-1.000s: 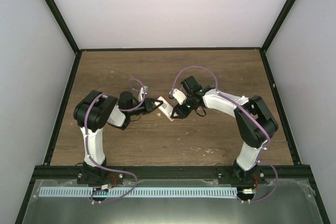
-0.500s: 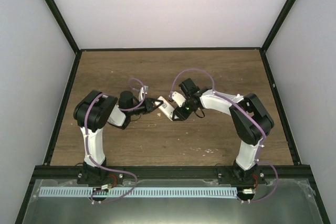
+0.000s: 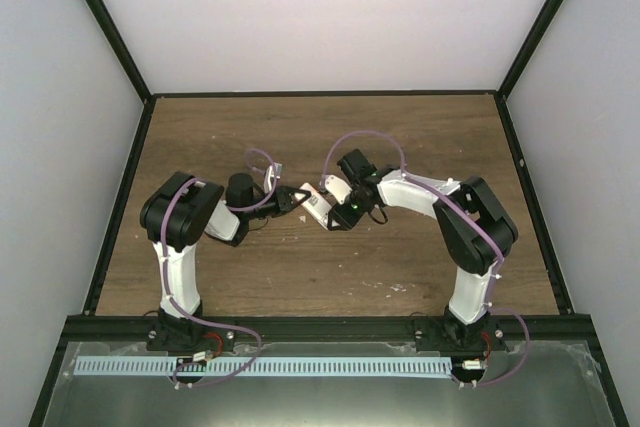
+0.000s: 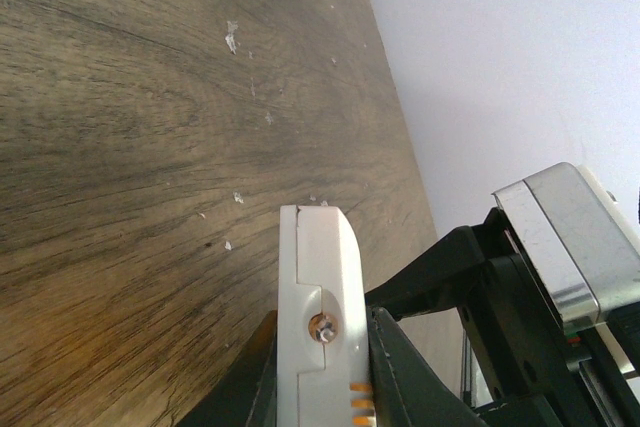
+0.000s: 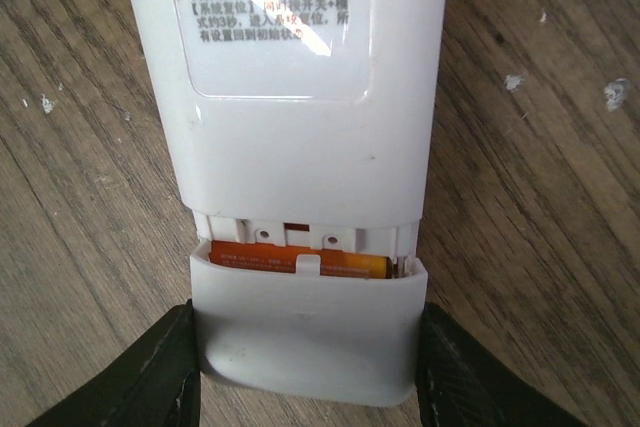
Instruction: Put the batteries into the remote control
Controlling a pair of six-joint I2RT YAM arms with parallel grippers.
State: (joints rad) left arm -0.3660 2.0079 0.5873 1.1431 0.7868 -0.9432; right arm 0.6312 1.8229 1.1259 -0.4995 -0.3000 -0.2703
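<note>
Centrally, over a scuffed brown wood-grain table point(image 3: 330, 137), clamped edge-on in the tightly closed left gripper point(image 4: 322, 347): small white rectangular plastic remote control point(image 5: 300, 97), printed label up, with the right gripper point(image 5: 305, 387), jaws partway apart, clasping a smooth white rounded cover point(image 5: 305, 337) against its end, glossy orange cylindrical battery point(image 5: 300, 265) peeking through the gap.

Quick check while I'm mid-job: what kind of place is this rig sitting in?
Probably a purpose-built robot test cell, not a home: a wood-grain table boxed in by blank white walls and black frame posts, with the left arm and right arm bolted at its near edge.
</note>
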